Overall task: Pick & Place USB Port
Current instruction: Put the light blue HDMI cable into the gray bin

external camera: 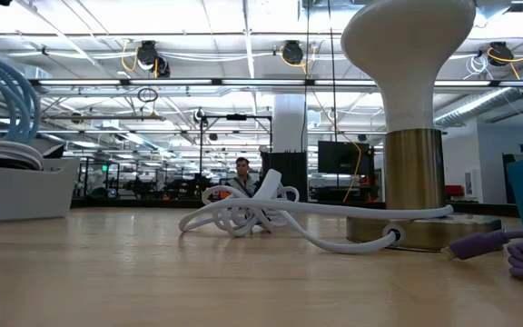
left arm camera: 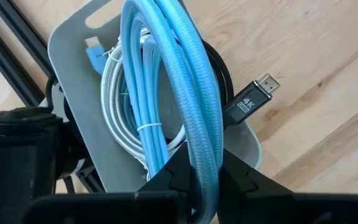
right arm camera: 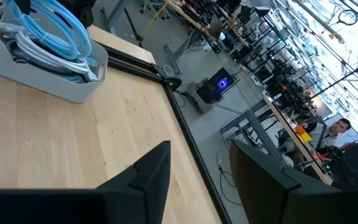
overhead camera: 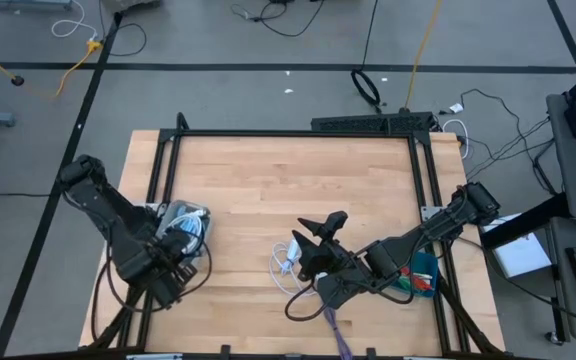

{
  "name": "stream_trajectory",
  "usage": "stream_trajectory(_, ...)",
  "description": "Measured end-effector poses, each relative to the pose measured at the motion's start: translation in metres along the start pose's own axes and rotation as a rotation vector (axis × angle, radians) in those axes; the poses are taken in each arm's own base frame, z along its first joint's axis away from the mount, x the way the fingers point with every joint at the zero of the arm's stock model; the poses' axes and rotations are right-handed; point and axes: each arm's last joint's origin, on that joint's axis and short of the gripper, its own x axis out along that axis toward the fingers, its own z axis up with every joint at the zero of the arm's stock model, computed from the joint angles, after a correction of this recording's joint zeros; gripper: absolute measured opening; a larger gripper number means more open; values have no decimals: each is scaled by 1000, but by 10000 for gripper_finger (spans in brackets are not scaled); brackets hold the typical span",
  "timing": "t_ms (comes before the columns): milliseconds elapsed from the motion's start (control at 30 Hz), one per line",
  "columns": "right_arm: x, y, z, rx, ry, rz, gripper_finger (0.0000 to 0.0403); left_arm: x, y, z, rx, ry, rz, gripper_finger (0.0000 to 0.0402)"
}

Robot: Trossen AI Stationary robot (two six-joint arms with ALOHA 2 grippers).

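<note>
My left gripper [left arm camera: 207, 180] is clamped on the thick blue cable [left arm camera: 188, 93], over the grey bin [left arm camera: 73, 56] at the table's left edge where the spare cables are kept, so it can lift out cleanly. My right gripper [overhead camera: 320, 232] waits mid-table with fingers spread, just beside the white cable [overhead camera: 286, 262], probably the USB lead, though its plug is too small to tell.

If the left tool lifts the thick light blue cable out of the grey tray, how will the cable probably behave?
The light blue cable is coiled in long loops, so it will probably sag and swing, not stay stiff. It lies tangled with a white cable in the grey tray, so that may drag along. The left tool closes around more than one strand; the braided surface likely grips well.
</note>
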Motion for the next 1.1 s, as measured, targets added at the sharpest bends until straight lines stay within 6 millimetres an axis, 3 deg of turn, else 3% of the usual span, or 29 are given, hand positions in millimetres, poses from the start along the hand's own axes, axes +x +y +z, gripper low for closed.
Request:
stream_trajectory(200, 0, 0, 0, 0, 0, 0, 155, 1, 0, 5, -3, 24, 10, 39)
stream_trajectory(467, 0, 0, 0, 0, 0, 0, 155, 1, 0, 5, -24, 16, 10, 122)
stream_trajectory(833, 0, 0, 0, 7, 0, 0, 155, 4, -1, 20, -61, -96, 8, 184)
stream_trajectory(1000, 0, 0, 0, 7, 0, 0, 155, 4, 0, 27, -79, -120, 5, 163)
stream_trajectory(1100, 0, 0, 0, 7, 0, 0, 155, 5, 1, 27, -107, -64, 13, 91)
